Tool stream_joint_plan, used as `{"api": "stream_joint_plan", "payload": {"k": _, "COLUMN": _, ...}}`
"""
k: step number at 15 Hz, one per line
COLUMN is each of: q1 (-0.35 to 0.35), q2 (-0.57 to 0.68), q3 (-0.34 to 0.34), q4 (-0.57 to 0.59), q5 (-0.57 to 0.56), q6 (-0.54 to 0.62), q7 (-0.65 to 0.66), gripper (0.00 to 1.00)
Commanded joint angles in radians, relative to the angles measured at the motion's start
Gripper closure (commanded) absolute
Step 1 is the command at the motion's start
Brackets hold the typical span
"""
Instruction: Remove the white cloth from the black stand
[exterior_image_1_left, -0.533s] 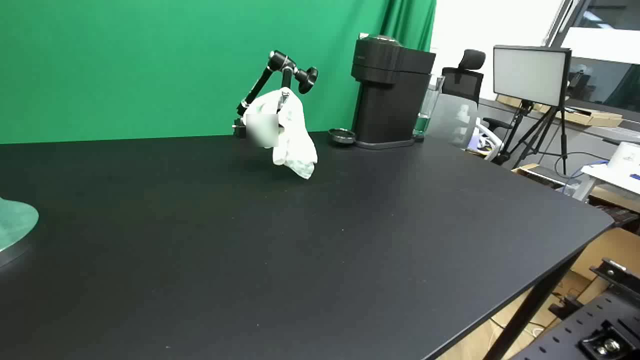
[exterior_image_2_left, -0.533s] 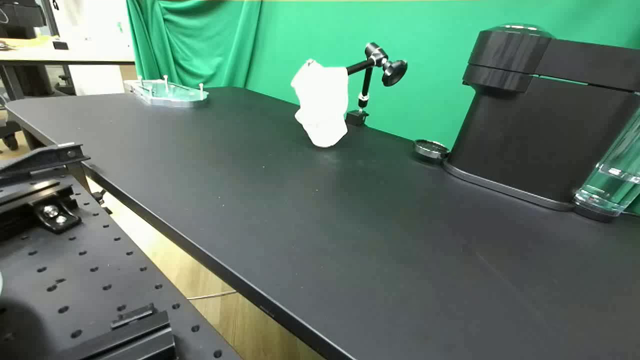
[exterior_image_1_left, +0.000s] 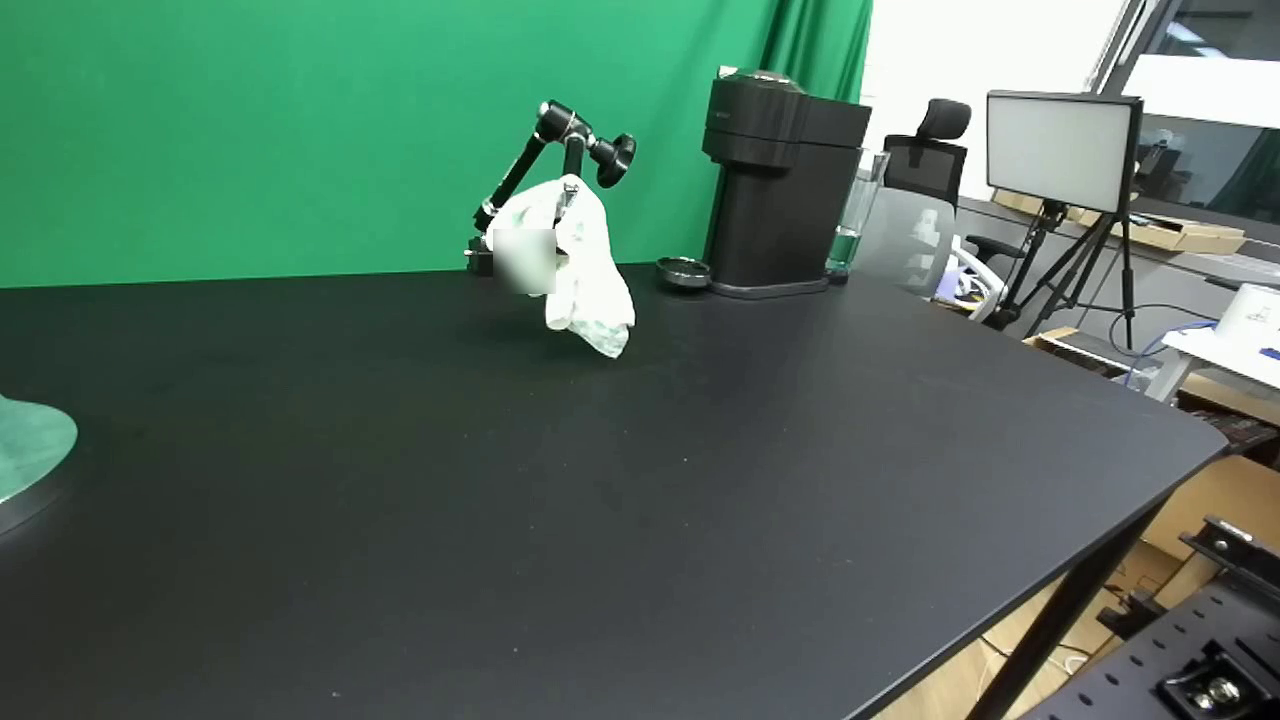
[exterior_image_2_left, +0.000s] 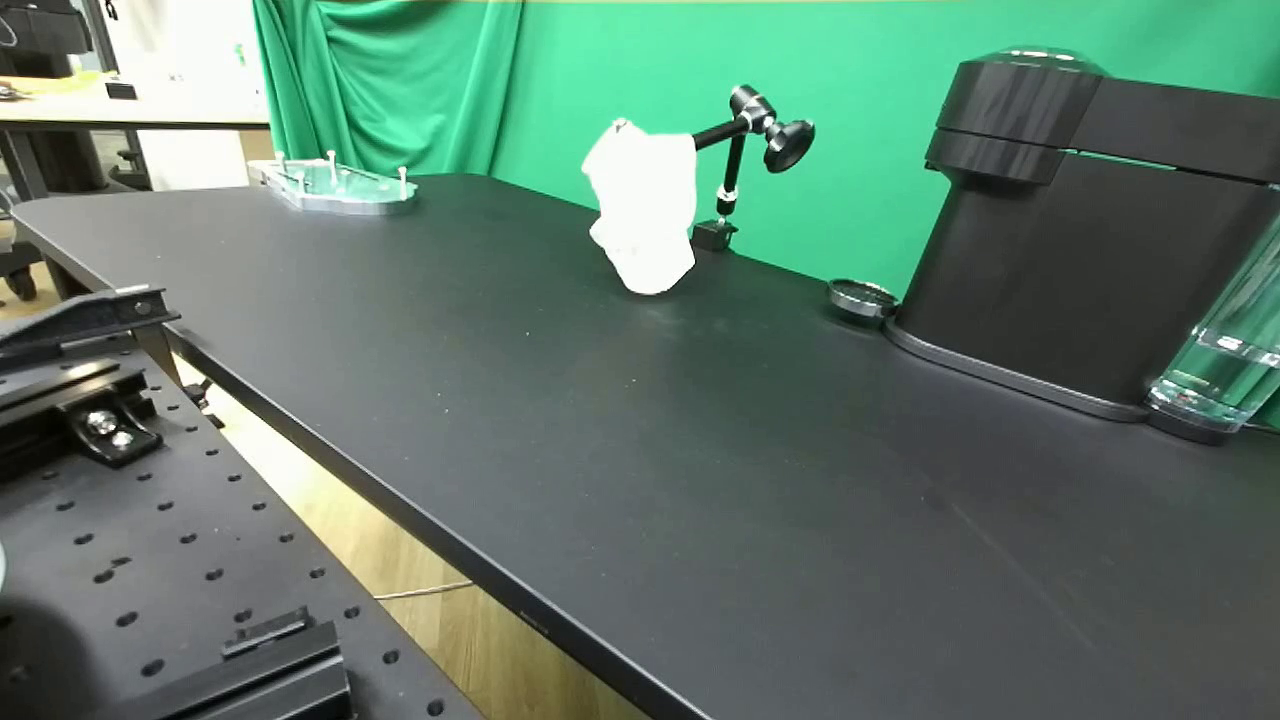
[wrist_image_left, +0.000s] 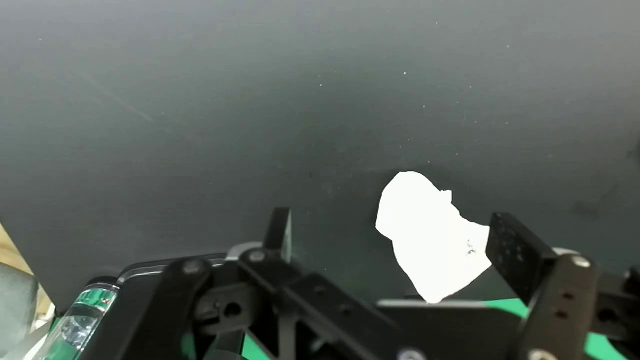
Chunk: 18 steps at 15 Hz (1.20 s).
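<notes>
The white cloth (exterior_image_1_left: 592, 255) hangs draped on the black stand (exterior_image_1_left: 563, 122), its lower end hanging above the black table in an exterior view. It also shows in an exterior view (exterior_image_2_left: 645, 205), beside the stand's jointed post and knob (exterior_image_2_left: 735, 165). In the wrist view the cloth (wrist_image_left: 430, 230) is a bright white shape between the fingers, closer to the right finger. The gripper (wrist_image_left: 391, 223) is open, its fingers wide apart. The right fingertip overlaps the cloth's edge in the picture; whether they touch cannot be told. The gripper is out of both exterior views. The cloth hides the stand's holding end.
A black coffee machine (exterior_image_2_left: 1060, 240) with a clear water tank (exterior_image_2_left: 1220, 350) stands near the stand. A small round black dish (exterior_image_2_left: 862, 300) lies between them. A clear tray with pegs (exterior_image_2_left: 335, 185) sits at the table's far end. A green curtain (exterior_image_1_left: 300, 130) hangs behind.
</notes>
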Motion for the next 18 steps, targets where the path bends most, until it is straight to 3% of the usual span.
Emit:
{"api": "stream_joint_plan", "payload": {"k": 1, "q1": -0.004, "q2": 0.001, "q3": 0.003, "q4": 0.002, "q5": 0.002, "q6": -0.002, "q7": -0.002, "gripper": 0.00}}
{"api": "stream_joint_plan", "payload": {"k": 4, "q1": -0.004, "q2": 0.001, "q3": 0.003, "q4": 0.002, "q5": 0.002, "q6": -0.002, "q7": -0.002, "gripper": 0.00}}
{"api": "stream_joint_plan", "payload": {"k": 7, "q1": -0.014, "q2": 0.034, "q3": 0.015, "q4": -0.003, "q5": -0.026, "q6": 0.071, "q7": 0.008, "gripper": 0.00}}
{"api": "stream_joint_plan", "payload": {"k": 15, "q1": -0.003, "q2": 0.338, "q3": 0.038, "q4": 0.059, "q5": 0.001, "q6": 0.317, "q7": 0.072, "gripper": 0.00}}
{"api": "stream_joint_plan", "payload": {"k": 18, "q1": 0.014, "q2": 0.456, "q3": 0.063, "q4": 0.111, "q5": 0.011, "q6": 0.356, "q7": 0.083, "gripper": 0.00}}
